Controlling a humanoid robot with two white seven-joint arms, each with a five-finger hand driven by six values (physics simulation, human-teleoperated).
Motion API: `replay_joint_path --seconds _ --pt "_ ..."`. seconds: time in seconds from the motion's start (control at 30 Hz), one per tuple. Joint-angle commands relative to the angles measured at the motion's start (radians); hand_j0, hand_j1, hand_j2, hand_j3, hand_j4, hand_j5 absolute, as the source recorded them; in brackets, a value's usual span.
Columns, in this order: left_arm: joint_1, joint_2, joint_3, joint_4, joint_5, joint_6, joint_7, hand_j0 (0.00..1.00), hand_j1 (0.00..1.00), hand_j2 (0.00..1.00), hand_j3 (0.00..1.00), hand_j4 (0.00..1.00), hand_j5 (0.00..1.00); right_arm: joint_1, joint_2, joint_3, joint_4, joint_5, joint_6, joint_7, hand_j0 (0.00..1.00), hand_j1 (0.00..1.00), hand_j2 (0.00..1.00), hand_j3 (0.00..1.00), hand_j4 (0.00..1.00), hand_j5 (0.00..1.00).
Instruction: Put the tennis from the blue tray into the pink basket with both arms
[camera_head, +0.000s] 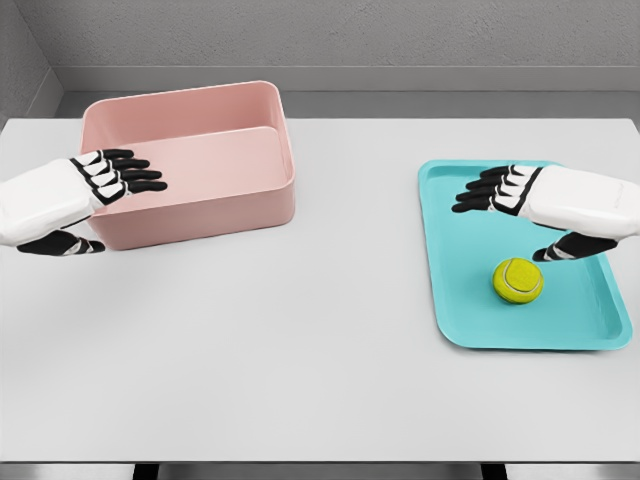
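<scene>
A yellow-green tennis ball (517, 280) lies on the blue tray (470, 320) at the right of the table. My right hand (505, 215) hovers over the tray just above and behind the ball, fingers spread, thumb pointing down toward it, holding nothing. The pink basket (250, 205) stands at the back left with nothing visible inside. My left hand (105, 205) hangs over the basket's left front corner, fingers extended and open.
A white table (300, 350) carries both containers, with a wide bare stretch between basket and tray and along the front. A grey wall and floor lie behind the table's far edge.
</scene>
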Motion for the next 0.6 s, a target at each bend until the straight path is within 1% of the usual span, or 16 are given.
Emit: replay_joint_path --seconds 0.0,0.1,0.17,0.23,0.27,0.3,0.37,0.43,0.5,0.57 --pt "0.000 0.002 0.000 -0.003 0.006 0.000 0.000 1.00 1.00 1.00 1.00 1.00 1.00 0.000 -0.001 -0.001 0.001 -0.008 0.002 0.011 1.00 1.00 1.00 1.00 1.00 1.00" --pt "0.000 0.007 0.000 -0.003 -0.005 0.000 -0.015 1.00 1.00 1.00 1.00 1.00 1.00 0.000 0.002 0.000 0.004 -0.002 0.002 0.009 1.00 1.00 1.00 1.00 1.00 1.00" --pt "0.000 0.013 -0.001 -0.003 -0.010 0.000 -0.043 1.00 1.00 1.00 1.00 1.00 1.00 -0.002 -0.004 0.003 0.004 0.046 0.002 0.031 1.00 1.00 1.00 1.00 1.00 1.00" --pt "0.000 0.031 -0.012 -0.001 -0.010 0.000 -0.087 1.00 1.00 1.00 1.00 1.00 1.00 -0.002 -0.004 0.003 0.004 0.044 0.002 0.176 1.00 1.00 1.00 1.00 1.00 1.00" --pt "0.000 0.036 -0.013 -0.003 -0.016 0.000 -0.094 1.00 1.00 1.00 1.00 1.00 1.00 -0.002 -0.004 0.003 0.007 0.047 0.002 0.222 1.00 1.00 1.00 1.00 1.00 1.00" --pt "0.000 0.036 -0.013 -0.004 -0.033 0.000 -0.116 1.00 1.00 1.00 1.00 1.00 1.00 -0.002 -0.004 0.007 0.007 0.049 0.002 0.244 1.00 1.00 1.00 1.00 1.00 1.00" --pt "-0.002 0.038 -0.013 -0.007 -0.054 0.000 -0.138 1.00 1.00 1.00 1.00 1.00 1.00 -0.002 -0.006 0.008 0.007 0.052 0.002 0.250 1.00 1.00 1.00 1.00 1.00 1.00" --pt "-0.002 0.041 -0.013 -0.009 -0.059 0.000 -0.140 1.00 1.00 1.00 1.00 1.00 1.00 0.000 -0.004 0.011 0.024 0.052 0.002 0.250 1.00 1.00 1.00 1.00 1.00 1.00" --pt "-0.002 0.041 -0.013 -0.009 -0.059 0.000 -0.140 1.00 1.00 1.00 1.00 1.00 1.00 -0.002 0.013 0.016 0.038 0.056 0.002 0.250 1.00 1.00 1.00 1.00 1.00 1.00" --pt "-0.002 0.041 -0.013 -0.009 -0.059 0.000 -0.140 1.00 1.00 1.00 1.00 1.00 1.00 -0.002 0.043 0.026 0.073 0.063 0.002 0.250 1.00 1.00 1.00 1.00 1.00 1.00"
